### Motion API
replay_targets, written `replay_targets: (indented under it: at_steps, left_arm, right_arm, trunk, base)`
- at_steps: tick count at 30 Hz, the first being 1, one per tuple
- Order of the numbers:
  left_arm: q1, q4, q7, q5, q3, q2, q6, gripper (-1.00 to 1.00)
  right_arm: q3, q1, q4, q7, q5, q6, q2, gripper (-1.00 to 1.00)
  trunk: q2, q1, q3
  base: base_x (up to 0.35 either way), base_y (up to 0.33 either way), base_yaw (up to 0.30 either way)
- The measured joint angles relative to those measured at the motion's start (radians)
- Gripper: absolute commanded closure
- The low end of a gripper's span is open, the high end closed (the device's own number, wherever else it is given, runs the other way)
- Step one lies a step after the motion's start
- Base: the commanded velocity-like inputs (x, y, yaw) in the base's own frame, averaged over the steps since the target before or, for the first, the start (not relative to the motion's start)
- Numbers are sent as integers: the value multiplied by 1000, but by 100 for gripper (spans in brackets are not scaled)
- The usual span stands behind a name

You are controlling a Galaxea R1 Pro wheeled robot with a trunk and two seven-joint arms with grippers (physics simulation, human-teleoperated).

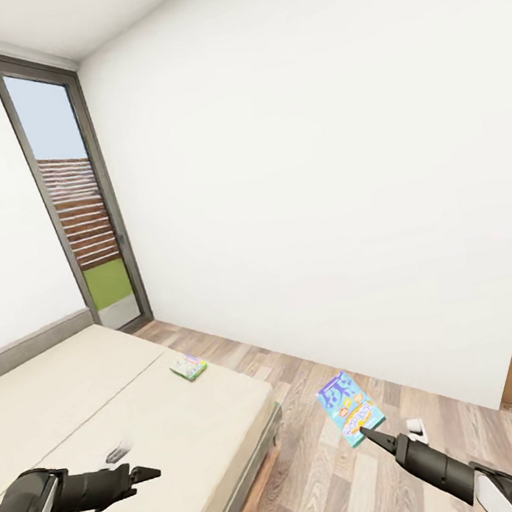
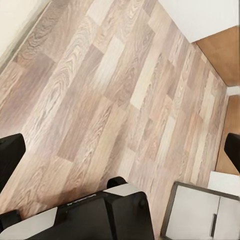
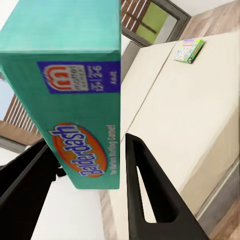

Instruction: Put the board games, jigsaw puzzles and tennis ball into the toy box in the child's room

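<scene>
Right gripper [image 1: 366, 431] pinching blue board game [image 1: 350, 407] by its edge above floor | left gripper [image 1: 149, 473] wide open, holding nothing | green board game [image 1: 189, 368] on bed [image 1: 80, 397] | thin edge-grip; I fear slip while driving.

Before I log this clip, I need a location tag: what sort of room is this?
Likely a bedroom: a low bed with a beige mattress, a tall dark-framed window, wood plank floor, and a board game lying on the bed.
</scene>
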Motion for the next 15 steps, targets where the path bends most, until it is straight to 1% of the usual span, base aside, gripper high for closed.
replay_targets:
  at_steps: [3, 10, 15]
  left_arm:
    - [0, 0, 0, 0, 1, -1, 0, -100]
    - [-9, -6, 1, 1, 0, -8, 0, -100]
    - [-12, -8, 2, 0, 0, -10, 0, -100]
  right_arm:
    - [0, -1, 0, -2, 0, -1, 3, 100]
    - [0, -2, 0, -4, 1, -7, -2, 100]
    - [0, -2, 0, -6, 1, -9, 2, 100]
  trunk:
    - [0, 0, 4]
    - [0, 0, 12]
    - [0, 0, 18]
  base:
    - [0, 0, -220]
    - [0, 0, -220]
    - [0, 0, -220]
